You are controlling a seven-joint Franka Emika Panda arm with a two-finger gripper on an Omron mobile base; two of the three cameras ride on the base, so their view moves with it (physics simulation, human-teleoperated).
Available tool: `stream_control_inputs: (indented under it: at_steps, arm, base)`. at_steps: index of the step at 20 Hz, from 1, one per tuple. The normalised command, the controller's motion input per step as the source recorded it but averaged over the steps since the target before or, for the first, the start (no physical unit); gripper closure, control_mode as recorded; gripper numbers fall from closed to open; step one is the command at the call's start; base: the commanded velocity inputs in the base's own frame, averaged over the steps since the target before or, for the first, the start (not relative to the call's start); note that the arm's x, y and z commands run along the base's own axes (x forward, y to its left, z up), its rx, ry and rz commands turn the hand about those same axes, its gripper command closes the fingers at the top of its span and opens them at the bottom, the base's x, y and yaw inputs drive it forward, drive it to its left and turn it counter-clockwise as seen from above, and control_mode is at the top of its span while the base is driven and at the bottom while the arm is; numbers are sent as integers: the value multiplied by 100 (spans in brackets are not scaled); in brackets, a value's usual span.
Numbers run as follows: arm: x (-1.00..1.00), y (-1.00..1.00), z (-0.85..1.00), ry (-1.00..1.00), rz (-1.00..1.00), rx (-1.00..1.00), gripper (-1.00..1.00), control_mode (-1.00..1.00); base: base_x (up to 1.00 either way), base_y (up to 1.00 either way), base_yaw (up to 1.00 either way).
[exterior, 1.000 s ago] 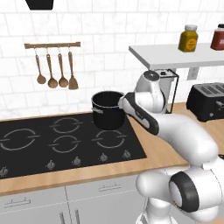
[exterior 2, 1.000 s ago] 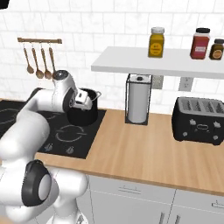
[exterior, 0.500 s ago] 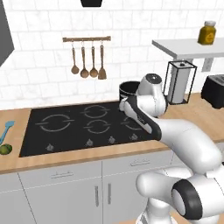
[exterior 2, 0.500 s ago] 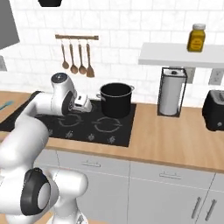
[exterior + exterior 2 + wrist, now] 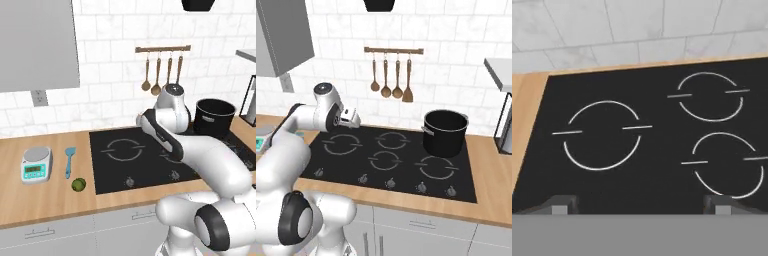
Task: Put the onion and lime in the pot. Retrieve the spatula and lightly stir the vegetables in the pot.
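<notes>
the end effector [image 5: 641, 202] hangs over the black cooktop [image 5: 150, 160] with its two finger tips spread wide apart and nothing between them; below it lie the ring marks of the burners, and beyond it the strip of wooden table [image 5: 527, 115] and the tiled wall. in the right base view the end effector [image 5: 351, 120] sits above the rear left burner. the black pot [image 5: 445, 132] stands upright on the cooktop well off to the right of the end effector, toward the back. well off to its left, on the table [image 5: 45, 200] beside the cooktop, the light-blue spatula [image 5: 69, 161] lies flat with its blade pointing toward the wall, and the green lime [image 5: 78, 184] rests just in front of the handle end, near but apart from it. a small kitchen scale [image 5: 36, 164] sits just left of the spatula. wooden spoons [image 5: 391, 80] hang on a rail on the wall, behind and to the right of the end effector.
</notes>
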Motion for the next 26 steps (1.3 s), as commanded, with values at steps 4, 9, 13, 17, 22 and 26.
stream_control_inputs:
  at_steps: [4,9,13,17,22,26]
  arm:
    - [-29,46,0,0,0,-2,-100,-100]
    - [-79,100,-4,1,5,-4,-100,-100]
    - [-25,100,-41,20,6,0,-100,-100]
    - [0,100,-76,30,2,0,-100,-100]
    - [0,100,-88,24,0,0,-100,-100]
    - [0,92,-73,15,0,0,-100,-100]
  base:
    - [11,45,0]
    - [0,0,0]
    - [0,0,0]
    - [0,0,0]
    - [0,0,0]
    - [0,0,0]
